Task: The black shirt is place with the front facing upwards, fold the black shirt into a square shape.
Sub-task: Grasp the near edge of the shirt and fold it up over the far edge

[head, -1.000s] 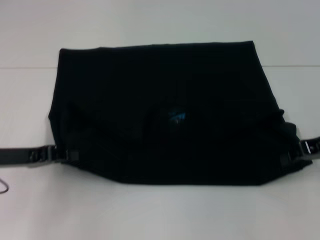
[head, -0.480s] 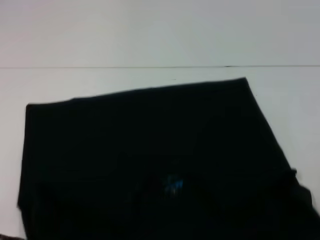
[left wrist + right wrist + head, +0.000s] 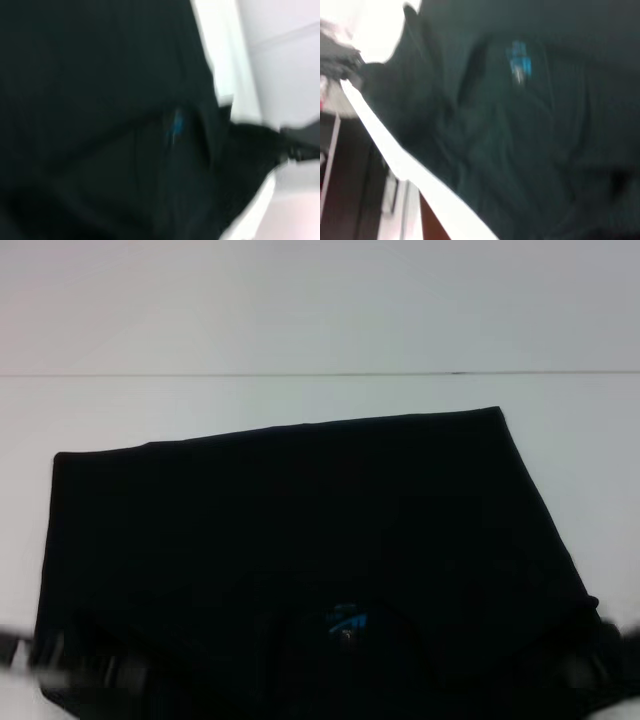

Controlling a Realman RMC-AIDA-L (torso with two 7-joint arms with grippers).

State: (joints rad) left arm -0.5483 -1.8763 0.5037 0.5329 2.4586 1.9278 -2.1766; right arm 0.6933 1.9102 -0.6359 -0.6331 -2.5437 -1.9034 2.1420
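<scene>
- The black shirt [image 3: 300,560] is lying spread across the white table [image 3: 300,320], filling most of the head view, with its far edge running straight and slightly tilted, higher toward the robot's right.
- The small blue neck label [image 3: 348,621] is showing near the shirt's near edge, roughly at the middle of its width; no lettering is showing on the cloth facing up.
- The left gripper [image 3: 70,668] is sitting at the shirt's near left corner, touching the cloth edge; it is blurred, and it is clamping the cloth.
- The right gripper [image 3: 590,665] is sitting at the shirt's near right corner, dark against dark cloth; it is clamping the cloth too.
- In the left wrist view the shirt [image 3: 100,115] is filling the frame, with the label [image 3: 176,125] beside a fold line, and the other arm's gripper [image 3: 300,145] is appearing at the shirt's far corner.
- In the right wrist view the shirt [image 3: 520,130] is hanging above the table, wrinkled, with the label [image 3: 520,62] showing on it.
</scene>
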